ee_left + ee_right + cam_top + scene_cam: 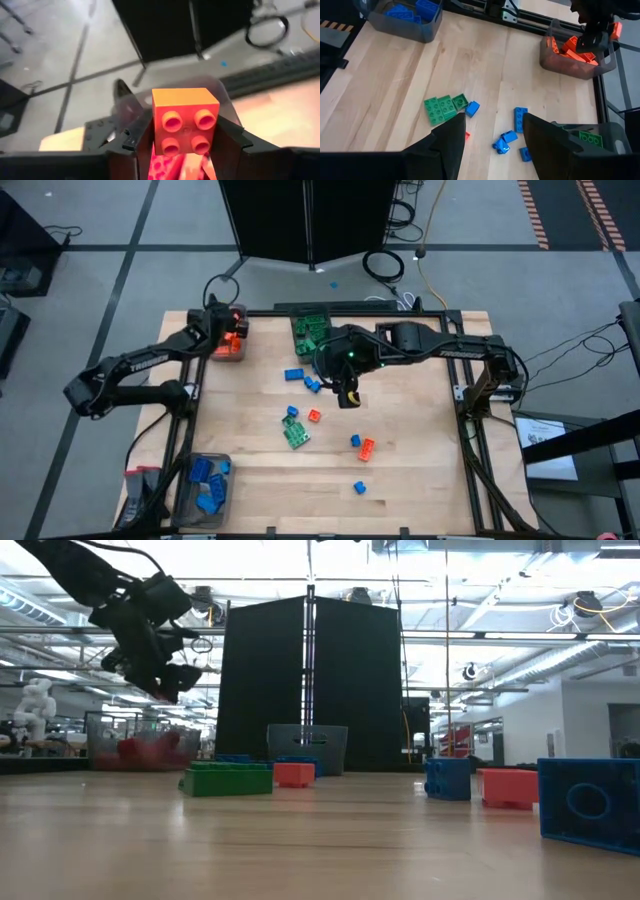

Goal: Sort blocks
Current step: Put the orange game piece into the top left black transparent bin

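Observation:
My left gripper hovers over the bin of orange blocks at the table's far left, shut on an orange four-stud block. My right gripper hangs open and empty above the table's middle. Below it lie loose blocks: green and blue. More blocks rest flat on the wood: orange, blue and green. My left gripper pinches the orange block by two opposite side walls, one finger on each side. The studded face turns back toward the wrist. The fingers slant downward, and the block is lifted clear above the orange bin.
A bin of green blocks stands at the far edge's middle. A bin of blue blocks stands at the near left corner. A black frame borders the table. Bare wood lies at the near right.

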Action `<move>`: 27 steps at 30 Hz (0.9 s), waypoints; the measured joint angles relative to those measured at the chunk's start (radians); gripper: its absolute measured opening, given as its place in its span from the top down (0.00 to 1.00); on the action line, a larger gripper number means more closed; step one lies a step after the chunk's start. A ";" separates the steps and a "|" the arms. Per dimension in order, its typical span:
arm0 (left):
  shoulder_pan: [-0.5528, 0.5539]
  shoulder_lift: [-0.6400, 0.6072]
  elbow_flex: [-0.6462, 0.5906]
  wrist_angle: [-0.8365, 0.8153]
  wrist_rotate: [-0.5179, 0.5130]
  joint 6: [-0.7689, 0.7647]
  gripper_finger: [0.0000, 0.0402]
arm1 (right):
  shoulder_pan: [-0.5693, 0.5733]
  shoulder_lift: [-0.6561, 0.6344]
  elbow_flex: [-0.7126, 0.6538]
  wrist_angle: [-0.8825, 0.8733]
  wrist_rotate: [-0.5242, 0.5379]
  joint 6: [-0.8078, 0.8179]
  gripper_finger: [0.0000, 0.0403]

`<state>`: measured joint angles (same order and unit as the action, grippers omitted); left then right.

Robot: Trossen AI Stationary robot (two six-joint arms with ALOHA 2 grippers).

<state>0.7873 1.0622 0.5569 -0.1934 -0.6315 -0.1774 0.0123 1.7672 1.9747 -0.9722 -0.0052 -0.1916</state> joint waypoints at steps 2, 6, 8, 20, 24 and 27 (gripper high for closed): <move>0.011 0.000 0.014 -0.052 0.052 0.009 0.62 | 0.003 0.000 0.000 0.000 0.000 -0.001 0.53; 0.019 0.000 0.018 -0.095 0.084 0.070 0.56 | 0.007 0.000 0.000 0.000 0.000 0.000 0.53; 0.019 0.000 0.019 -0.108 0.107 0.105 0.51 | 0.010 0.000 0.000 0.000 0.000 0.000 0.53; 0.009 0.000 0.019 -0.144 0.301 0.133 0.25 | 0.033 0.000 0.000 -0.047 -0.001 0.038 0.53; -0.025 -0.009 0.019 -0.105 0.590 0.119 0.25 | 0.054 -0.002 -0.060 0.005 -0.002 0.128 0.53; -0.063 -0.016 0.019 -0.073 0.766 0.112 0.25 | 0.088 0.000 -0.191 0.117 0.003 0.144 0.53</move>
<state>0.7239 1.0463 0.5755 -0.2665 0.1346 -0.0654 0.1007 1.7669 1.7833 -0.8548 -0.0022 -0.0475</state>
